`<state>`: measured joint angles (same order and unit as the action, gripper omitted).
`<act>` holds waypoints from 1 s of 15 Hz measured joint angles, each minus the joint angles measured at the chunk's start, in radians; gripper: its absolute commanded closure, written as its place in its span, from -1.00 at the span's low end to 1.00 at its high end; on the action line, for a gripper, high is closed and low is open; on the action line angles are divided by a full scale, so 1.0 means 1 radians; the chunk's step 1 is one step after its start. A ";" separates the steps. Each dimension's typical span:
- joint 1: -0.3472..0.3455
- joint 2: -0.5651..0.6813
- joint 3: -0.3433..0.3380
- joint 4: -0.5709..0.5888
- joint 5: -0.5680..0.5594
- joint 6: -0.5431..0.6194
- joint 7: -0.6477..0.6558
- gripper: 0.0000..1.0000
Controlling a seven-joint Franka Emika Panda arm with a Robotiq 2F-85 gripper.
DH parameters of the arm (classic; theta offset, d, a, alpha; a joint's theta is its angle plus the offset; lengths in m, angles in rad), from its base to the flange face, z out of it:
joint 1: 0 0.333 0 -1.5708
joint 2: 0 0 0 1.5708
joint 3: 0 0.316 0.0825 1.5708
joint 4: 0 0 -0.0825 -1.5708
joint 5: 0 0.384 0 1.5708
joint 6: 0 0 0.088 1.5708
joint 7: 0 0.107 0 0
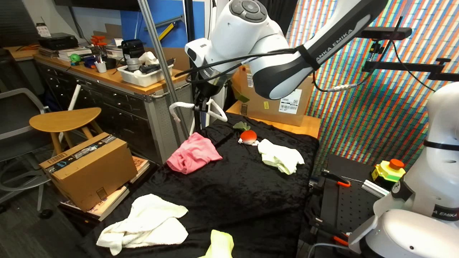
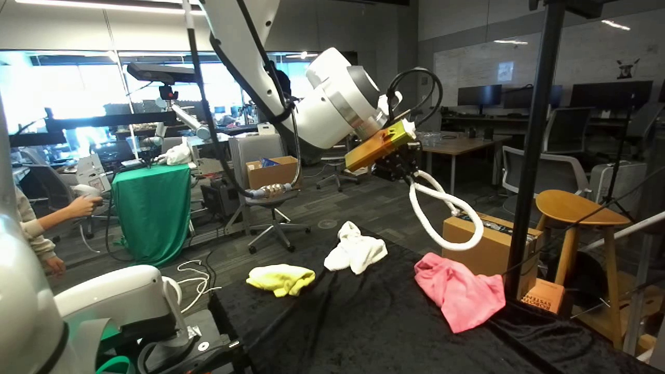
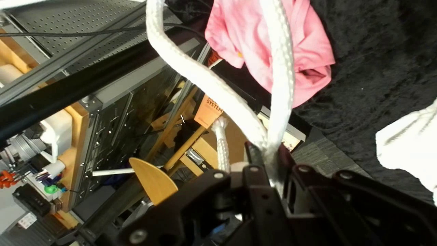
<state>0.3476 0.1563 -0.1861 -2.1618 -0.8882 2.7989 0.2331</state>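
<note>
My gripper (image 1: 202,106) is shut on a white braided rope (image 1: 217,114), held in the air above the far edge of the black-draped table (image 1: 247,200). In the wrist view the fingertips (image 3: 269,153) pinch the rope (image 3: 282,75) where two strands meet; a frayed end hangs to one side. In an exterior view the gripper (image 2: 410,174) holds the rope as a drooping loop (image 2: 415,208). A crumpled pink cloth (image 1: 193,152) lies on the table below, nearest the rope; it also shows in the wrist view (image 3: 239,34) and in an exterior view (image 2: 460,293).
A white cloth (image 1: 143,225), a yellow cloth (image 1: 220,245), a pale cloth (image 1: 281,157) and a red plush (image 1: 248,137) lie on the table. A black post (image 2: 530,156) stands near the arm. A cardboard box (image 1: 89,172) and a stool (image 1: 66,120) stand beside the table.
</note>
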 measured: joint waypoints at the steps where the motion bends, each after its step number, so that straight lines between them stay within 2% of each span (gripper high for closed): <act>1: -0.001 0.023 0.000 0.030 0.011 -0.015 -0.002 0.92; 6: -0.001 0.145 0.007 0.170 0.055 -0.103 -0.004 0.91; 11: -0.065 0.234 0.094 0.278 0.057 -0.201 -0.004 0.91; 12: -0.074 0.247 0.105 0.295 0.057 -0.216 -0.004 0.34; 15: -0.089 0.276 0.121 0.334 0.057 -0.254 -0.004 -0.06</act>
<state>0.2582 0.4319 -0.0647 -1.8273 -0.8311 2.5451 0.2292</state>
